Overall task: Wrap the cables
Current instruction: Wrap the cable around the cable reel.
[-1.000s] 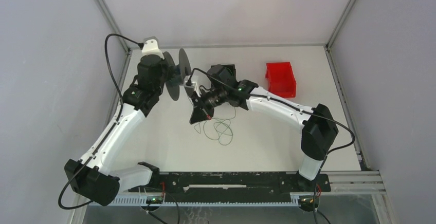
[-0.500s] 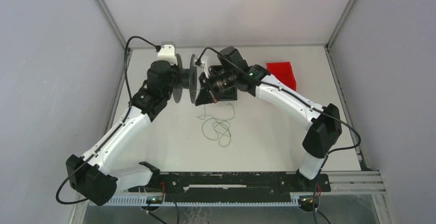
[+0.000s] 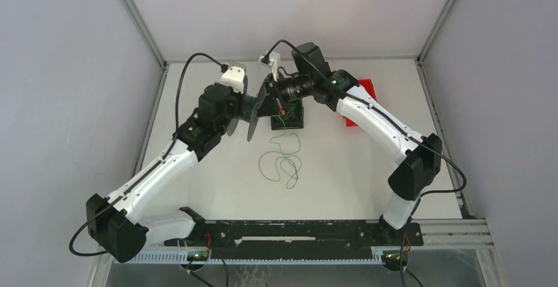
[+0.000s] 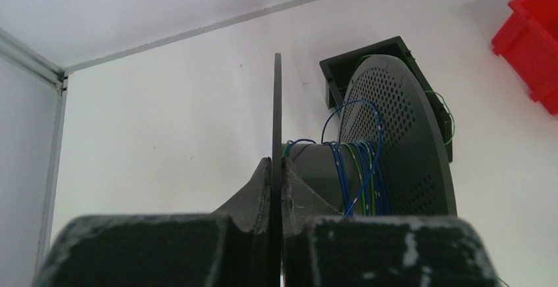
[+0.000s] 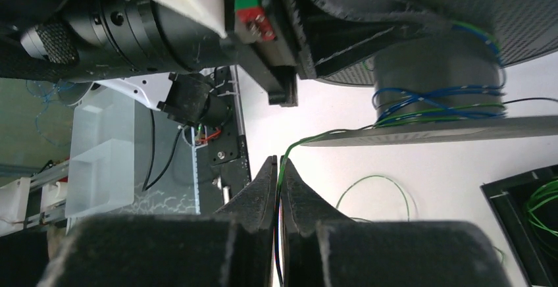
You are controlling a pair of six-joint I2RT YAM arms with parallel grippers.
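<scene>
Green and blue cables (image 4: pixel 360 182) ringed a dark grey spool (image 4: pixel 401 135), its flange dotted with tiny holes; green loops on the white tabletop (image 3: pixel 217 178), and a bright red bin (image 4: pixel 533 43).

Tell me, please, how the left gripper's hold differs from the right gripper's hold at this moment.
The left gripper is shut on the rigid, thin flange of the spool; the right gripper is shut on a thin, flexible green cable. The flange stands edge-on and rises straight past the left gripper's tips, while the cable curves away from the right gripper toward the spool's core. Both have their jaws nearly together.
</scene>
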